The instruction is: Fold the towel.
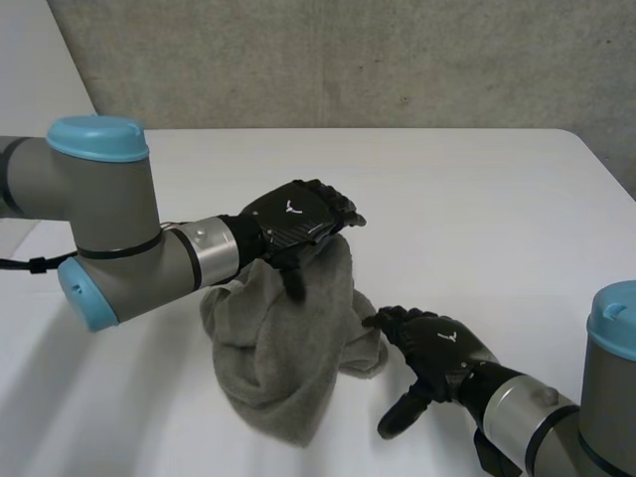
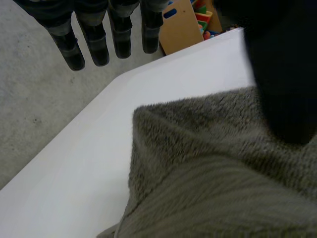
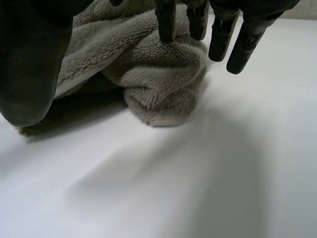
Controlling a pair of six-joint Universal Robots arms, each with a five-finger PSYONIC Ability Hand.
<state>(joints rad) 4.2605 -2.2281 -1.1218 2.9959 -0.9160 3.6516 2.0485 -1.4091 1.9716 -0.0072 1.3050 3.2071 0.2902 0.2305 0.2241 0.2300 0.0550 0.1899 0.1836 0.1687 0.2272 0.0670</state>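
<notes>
So the grey towel (image 1: pixel 283 358) is bunched in a heap on the white table (image 1: pixel 477 189), with its top pulled up into a peak. That peak is pinched by the left hand (image 1: pixel 293 221): the thumb (image 2: pixel 282 74) is clamped onto the cloth while the fingers (image 2: pixel 99 44) are stuck out straight past it. The right hand (image 1: pixel 442 348) is spread loose beside the heap, and the towel's rolled edge is just touched by two of its fingertips (image 3: pixel 167 25).
</notes>
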